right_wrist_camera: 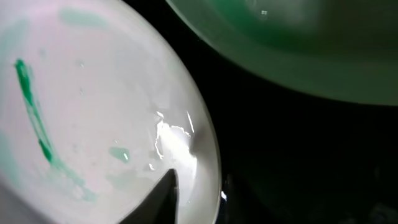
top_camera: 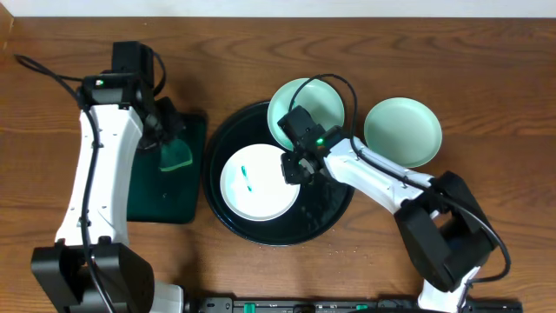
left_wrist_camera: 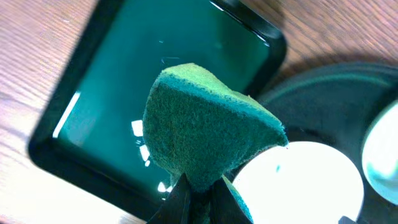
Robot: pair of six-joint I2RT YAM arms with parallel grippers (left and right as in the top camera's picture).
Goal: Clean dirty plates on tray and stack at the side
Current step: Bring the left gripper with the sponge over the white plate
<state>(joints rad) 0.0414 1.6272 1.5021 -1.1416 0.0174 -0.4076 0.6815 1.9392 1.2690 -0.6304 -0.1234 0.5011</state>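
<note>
A white plate [top_camera: 254, 183] with a teal smear lies on the round black tray [top_camera: 323, 209]. My right gripper [top_camera: 293, 167] is closing on that plate's right rim; in the right wrist view one finger lies on the plate [right_wrist_camera: 93, 93] and my gripper [right_wrist_camera: 193, 199] straddles its edge. A pale mint plate [top_camera: 306, 109] rests on the tray's back right rim. Another mint plate [top_camera: 402, 132] sits on the table to the right of the tray. My left gripper [top_camera: 171, 143] is shut on a green sponge [left_wrist_camera: 205, 124] and holds it above the rectangular tray, left of the white plate [left_wrist_camera: 305, 180].
A dark green rectangular tray [top_camera: 161, 196] lies left of the black tray, its glossy floor [left_wrist_camera: 93, 93] under the sponge. Wooden table surrounds both trays. The right arm reaches in from the front right, across the black tray's right side.
</note>
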